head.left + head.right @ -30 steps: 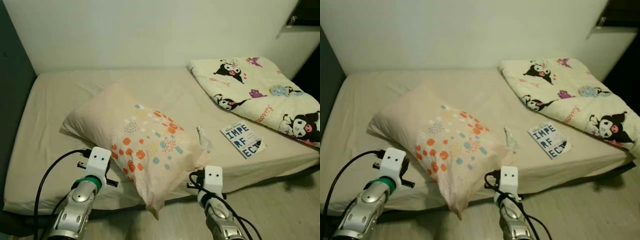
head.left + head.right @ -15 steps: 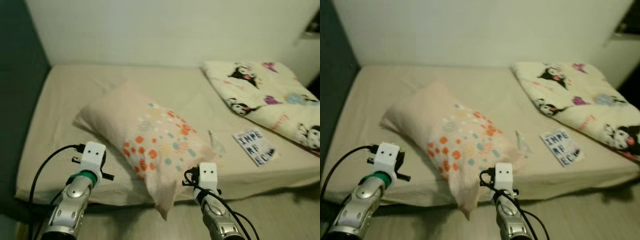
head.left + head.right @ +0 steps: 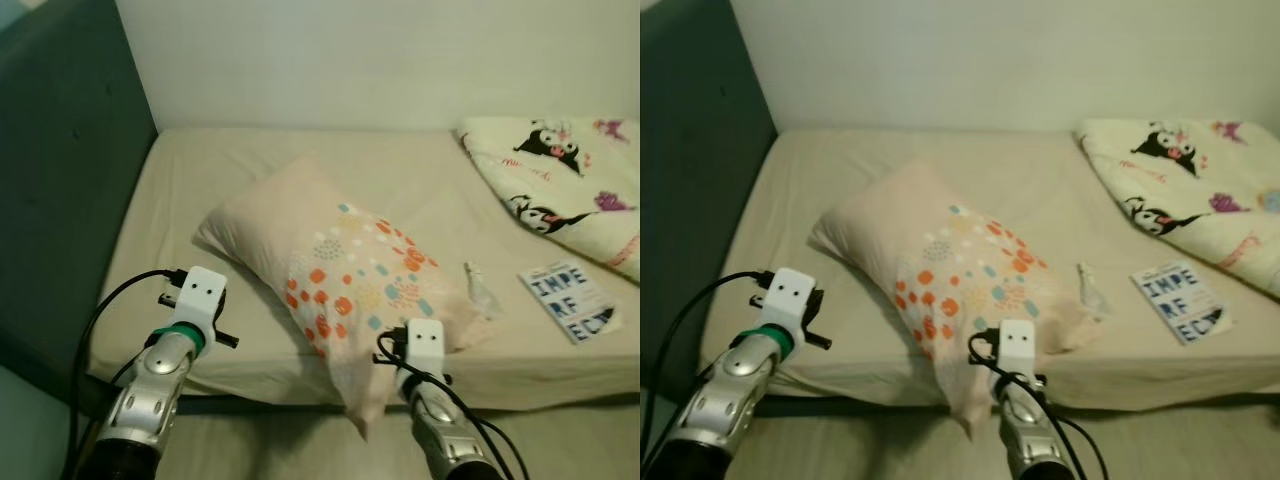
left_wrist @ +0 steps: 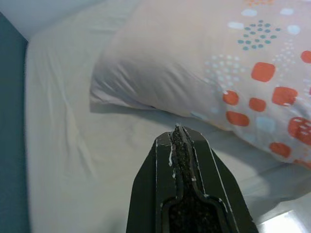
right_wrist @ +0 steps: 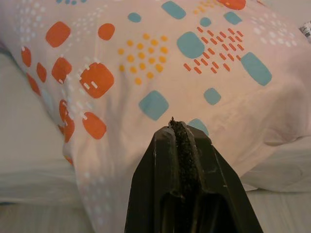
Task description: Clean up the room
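A pale pink pillow [image 3: 340, 265] printed with orange and teal dots lies slantwise on the bed [image 3: 230, 170], one corner hanging over the front edge. My left gripper [image 4: 179, 138] is shut and empty, hovering over the sheet beside the pillow's plain end [image 4: 160, 73]. The right gripper [image 5: 178, 132] is also shut and empty, just in front of the pillow's dotted end [image 5: 160, 63]. In the eye views both wrists, left [image 3: 196, 300] and right [image 3: 423, 345], sit near the bed's front edge. A booklet [image 3: 570, 303] and a small clear wrapper [image 3: 480, 288] lie on the sheet to the right.
A folded cartoon-print blanket [image 3: 560, 180] covers the bed's far right. A dark teal headboard [image 3: 60, 190] borders the bed's left side, a white wall the back. Pale floor [image 3: 1160, 440] shows below the bed edge.
The whole picture has shifted right, so the camera has turned left: more teal headboard shows, less blanket. Both grippers have moved but are still at the pillow, shut.
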